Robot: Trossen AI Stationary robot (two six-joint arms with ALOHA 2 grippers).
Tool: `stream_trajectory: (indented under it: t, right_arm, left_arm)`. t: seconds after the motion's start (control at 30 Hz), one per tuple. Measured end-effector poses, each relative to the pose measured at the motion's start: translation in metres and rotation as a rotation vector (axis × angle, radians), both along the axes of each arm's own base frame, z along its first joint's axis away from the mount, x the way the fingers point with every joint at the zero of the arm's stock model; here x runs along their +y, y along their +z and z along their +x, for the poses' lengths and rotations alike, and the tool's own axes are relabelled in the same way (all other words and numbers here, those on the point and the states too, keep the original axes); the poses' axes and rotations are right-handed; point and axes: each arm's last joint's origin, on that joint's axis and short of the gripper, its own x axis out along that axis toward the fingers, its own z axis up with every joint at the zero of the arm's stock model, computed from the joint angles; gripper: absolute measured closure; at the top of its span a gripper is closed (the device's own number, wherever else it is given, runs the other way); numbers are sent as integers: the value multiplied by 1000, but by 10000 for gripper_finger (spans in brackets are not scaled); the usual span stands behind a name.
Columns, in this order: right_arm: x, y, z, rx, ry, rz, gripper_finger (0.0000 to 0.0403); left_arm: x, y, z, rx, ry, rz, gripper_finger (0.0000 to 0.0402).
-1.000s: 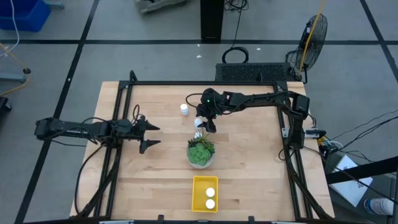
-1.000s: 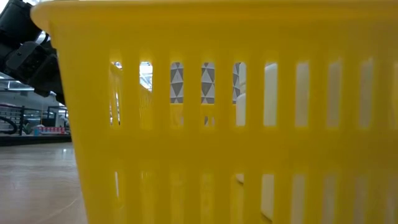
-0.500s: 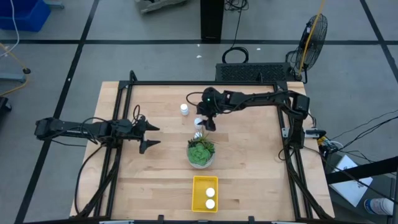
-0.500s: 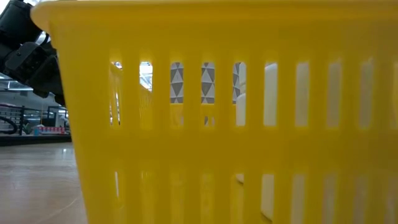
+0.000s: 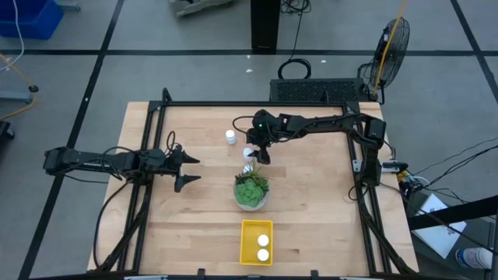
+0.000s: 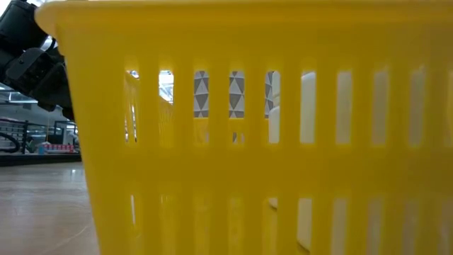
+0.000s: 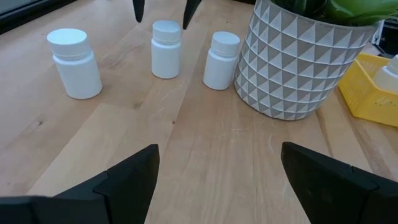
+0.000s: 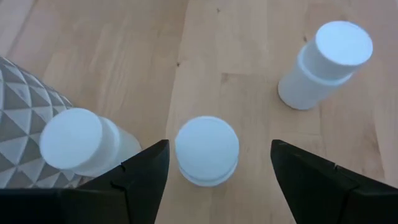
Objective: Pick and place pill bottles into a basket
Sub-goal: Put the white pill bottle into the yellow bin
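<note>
Three white pill bottles stand upright on the wooden table: one at the far left (image 5: pixel 230 137), one in the middle (image 5: pixel 248 152) and one against the plant pot (image 5: pixel 249 167). Two more lie in the yellow basket (image 5: pixel 247 247) near the front edge. My right gripper (image 8: pixel 219 149) is open and points down over the middle bottle (image 8: pixel 206 149), with a finger on either side of its cap and not touching it. My left gripper (image 5: pixel 187 169) is open and empty at the table's left, facing the bottles (image 7: pixel 166 48).
A green plant in a white patterned round pot (image 5: pixel 251 190) stands between the bottles and the basket, right beside the nearest bottle (image 8: pixel 81 146). The basket's slotted wall (image 6: pixel 248 142) fills the low view. Bare wood lies left and right of the pot.
</note>
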Motion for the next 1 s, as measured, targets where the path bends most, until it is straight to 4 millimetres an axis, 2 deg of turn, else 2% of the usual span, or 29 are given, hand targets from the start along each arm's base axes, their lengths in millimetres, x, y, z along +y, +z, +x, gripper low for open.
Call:
stream_trajectory:
  t: [0.5,0.83,1.0]
  right_arm:
    - [2,-2,4,-20,8,-5,133]
    - [3,-17,8,7,17,29,133]
    - [3,-12,9,-22,19,21,134]
  left_arm:
    - [0,0,0,0,0,1,62]
    - [0,0,0,-1,-1,1,62]
    - [0,0,0,0,-2,5,62]
